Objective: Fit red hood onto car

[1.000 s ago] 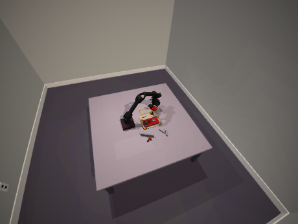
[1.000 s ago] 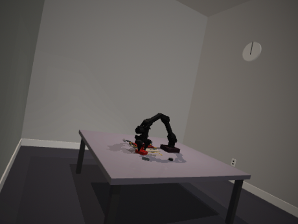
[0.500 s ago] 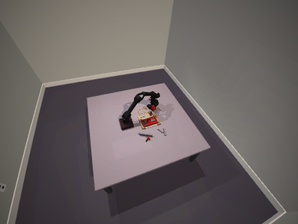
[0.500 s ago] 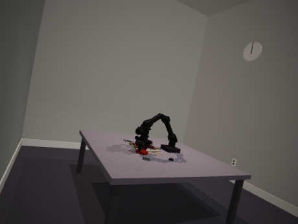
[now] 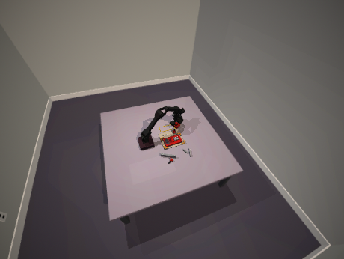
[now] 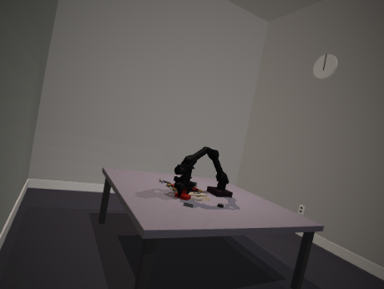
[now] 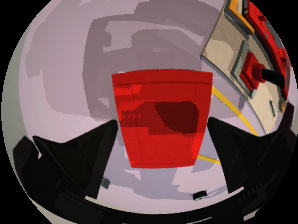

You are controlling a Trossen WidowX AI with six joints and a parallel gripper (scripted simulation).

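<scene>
The red hood (image 5: 177,125) (image 6: 184,196) (image 7: 162,150) lies on the table beside the yellow outline, its flat top facing the wrist camera. My gripper (image 7: 163,123) is open and low over the hood, with one black finger on each side of it. Nothing is held. Whether the fingertips touch the hood's sides cannot be told. The red chassis (image 5: 173,141) (image 7: 256,19) sits in its jig, with a grey part on its deck. It is cut off at the upper right in the wrist view. The pegs are too small to make out, and the hood's corner holes do not show.
A beige board (image 7: 218,45) bears a small red part (image 7: 250,70) with a black shaft, between hood and chassis. Grey tools (image 5: 168,155) (image 5: 188,152) and a small red item (image 5: 171,160) lie beyond the jig. Two small dark pieces (image 6: 189,205) (image 6: 220,205) lie near the hood.
</scene>
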